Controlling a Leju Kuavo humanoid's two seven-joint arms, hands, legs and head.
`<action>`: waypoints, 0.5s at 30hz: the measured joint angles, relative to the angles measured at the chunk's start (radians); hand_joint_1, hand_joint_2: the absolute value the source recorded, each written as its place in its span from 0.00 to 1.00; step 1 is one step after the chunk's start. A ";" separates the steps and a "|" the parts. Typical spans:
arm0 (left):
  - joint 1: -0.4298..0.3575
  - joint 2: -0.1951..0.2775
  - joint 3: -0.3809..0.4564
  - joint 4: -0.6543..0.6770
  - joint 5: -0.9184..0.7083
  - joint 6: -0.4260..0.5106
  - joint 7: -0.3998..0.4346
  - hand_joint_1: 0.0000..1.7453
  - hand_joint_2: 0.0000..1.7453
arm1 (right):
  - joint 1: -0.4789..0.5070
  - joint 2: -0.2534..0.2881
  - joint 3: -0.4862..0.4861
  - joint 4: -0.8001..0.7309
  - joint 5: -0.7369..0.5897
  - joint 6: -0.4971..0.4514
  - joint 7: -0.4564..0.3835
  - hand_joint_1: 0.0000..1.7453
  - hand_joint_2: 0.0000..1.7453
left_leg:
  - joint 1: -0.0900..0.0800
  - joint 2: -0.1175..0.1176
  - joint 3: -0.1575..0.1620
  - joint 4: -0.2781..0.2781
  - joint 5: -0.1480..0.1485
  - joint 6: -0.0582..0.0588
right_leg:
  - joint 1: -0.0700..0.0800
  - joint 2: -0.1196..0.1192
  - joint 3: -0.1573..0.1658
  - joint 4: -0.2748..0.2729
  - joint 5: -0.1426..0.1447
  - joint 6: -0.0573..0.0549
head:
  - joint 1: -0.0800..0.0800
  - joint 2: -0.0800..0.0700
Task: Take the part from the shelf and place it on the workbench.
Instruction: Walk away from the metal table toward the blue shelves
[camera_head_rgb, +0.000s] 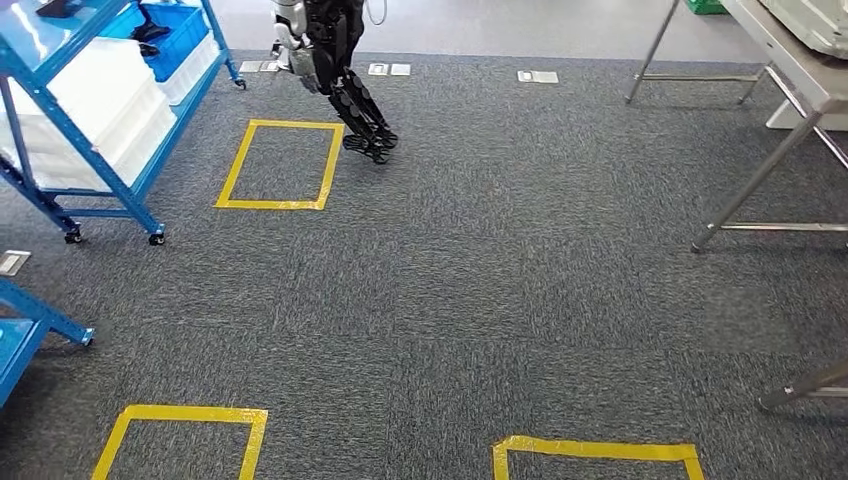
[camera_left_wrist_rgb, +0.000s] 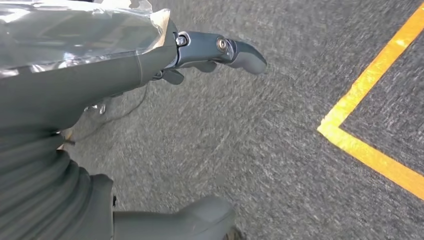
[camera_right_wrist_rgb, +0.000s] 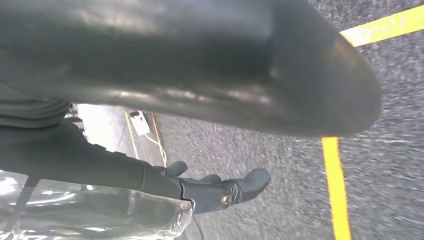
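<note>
The blue shelf (camera_head_rgb: 100, 120) stands at the far left with white bins and a blue bin (camera_head_rgb: 180, 30) holding dark parts. The metal workbench (camera_head_rgb: 800, 75) stands at the far right. My left hand (camera_left_wrist_rgb: 100, 85) hangs over the carpet, its fingers (camera_left_wrist_rgb: 240, 52) stretched out and the thumb (camera_left_wrist_rgb: 190, 220) well apart, with nothing between them. My right hand (camera_right_wrist_rgb: 125, 170) hangs the same way, fingers (camera_right_wrist_rgb: 245, 185) extended and thumb (camera_right_wrist_rgb: 200, 65) apart. Clear crinkled plastic (camera_left_wrist_rgb: 75, 35) lies along the fingers' base of each hand (camera_right_wrist_rgb: 90, 215); I cannot tell what it is.
Another robot (camera_head_rgb: 330, 60) stands at the back by a yellow taped square (camera_head_rgb: 280, 165). More yellow squares lie near me at the left (camera_head_rgb: 180, 440) and right (camera_head_rgb: 595, 458). A second blue rack's foot (camera_head_rgb: 30, 330) juts in at the left edge. Grey carpet lies between shelf and workbench.
</note>
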 joint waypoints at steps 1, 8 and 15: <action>0.000 0.000 0.000 0.000 0.000 0.001 -0.001 0.00 1.00 | -0.001 0.000 0.000 0.000 0.000 -0.001 0.000 0.00 0.00 | -0.004 -0.007 0.000 -0.003 -0.001 0.007 | 0.001 -0.010 0.004 -0.001 -0.002 0.006 | 0.002 0.000; -0.001 0.000 0.000 0.000 0.003 0.008 -0.003 0.00 1.00 | 0.001 0.004 0.000 0.000 0.005 -0.003 -0.004 0.00 0.00 | -0.005 -0.100 -0.006 -0.021 0.023 0.052 | -0.012 0.106 -0.105 0.251 -0.127 0.012 | 0.010 0.000; 0.002 -0.001 0.000 0.000 0.006 0.011 -0.005 0.00 1.00 | 0.001 0.002 0.000 0.000 0.012 -0.004 -0.006 0.00 0.00 | -0.011 -0.197 -0.005 -0.016 0.023 0.039 | -0.019 0.180 -0.021 0.014 0.007 0.040 | 0.012 0.000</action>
